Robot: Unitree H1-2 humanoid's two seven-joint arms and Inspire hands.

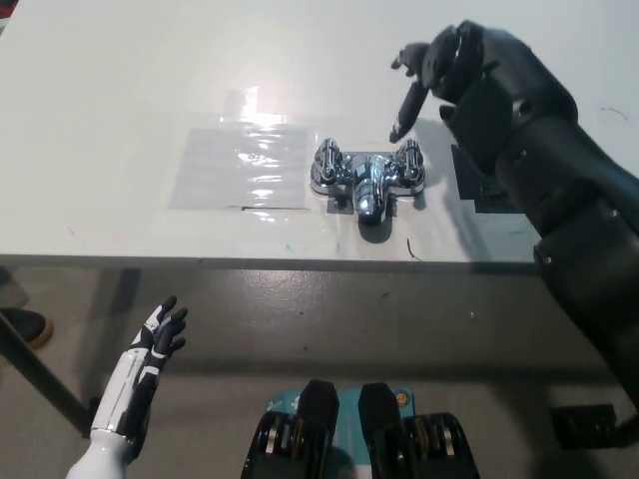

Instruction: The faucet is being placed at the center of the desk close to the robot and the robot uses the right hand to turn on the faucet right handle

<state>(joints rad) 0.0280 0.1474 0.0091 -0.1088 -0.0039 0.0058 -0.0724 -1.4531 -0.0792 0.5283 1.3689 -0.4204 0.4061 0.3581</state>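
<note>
A chrome faucet [366, 180] with two handles stands near the front edge of the white desk [120, 110], at its middle. Its right handle [409, 163] sits at the picture's right side of the faucet. My black right hand [427, 68] hovers open just above and behind that handle, one finger [407, 110] pointing down toward it without touching. My white left hand [155, 344] rests open below the desk edge at the lower left.
A clear plastic sheet [242, 165] lies flat on the desk left of the faucet. A black pad [477, 180] lies on the desk right of the faucet, partly under my right arm.
</note>
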